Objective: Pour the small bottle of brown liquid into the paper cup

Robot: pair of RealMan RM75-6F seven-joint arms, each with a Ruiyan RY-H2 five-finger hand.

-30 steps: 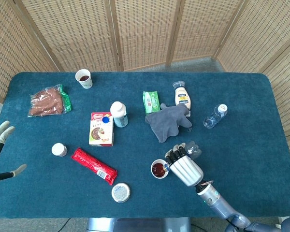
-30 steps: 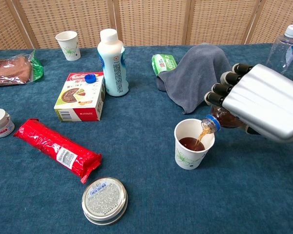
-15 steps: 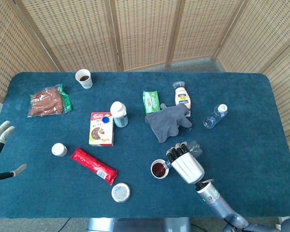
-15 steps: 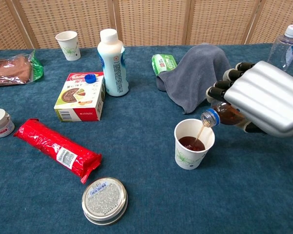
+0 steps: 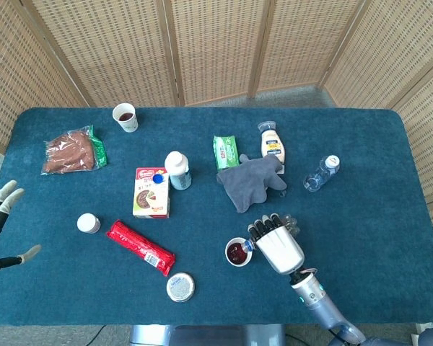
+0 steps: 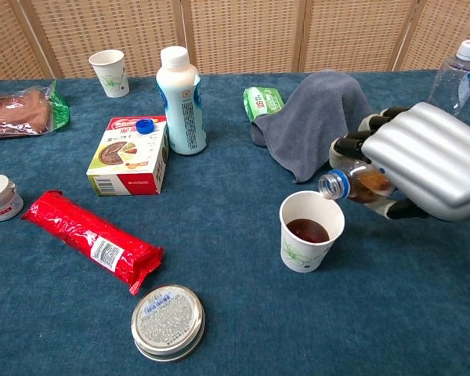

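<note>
My right hand (image 6: 423,168) (image 5: 278,244) grips the small bottle of brown liquid (image 6: 352,182), which lies nearly level with its open neck pointing left, just above the rim of the paper cup (image 6: 310,232) (image 5: 237,252). No stream runs from the neck. The cup stands upright and holds dark brown liquid. A little brown liquid still shows inside the bottle. My left hand (image 5: 0,223) hangs open off the table's left edge, holding nothing.
A grey cloth (image 6: 317,117) lies just behind the cup. A round tin lid (image 6: 168,321), a red packet (image 6: 90,239), a snack box (image 6: 127,155) and a white bottle (image 6: 182,100) sit to the left. A second paper cup (image 6: 110,72) stands far left. A clear water bottle (image 6: 457,74) stands far right.
The right hand has lifted and levelled the bottle: its neck rose from the cup's rim, and the brown stream into the cup has stopped. The left hand has not moved.
</note>
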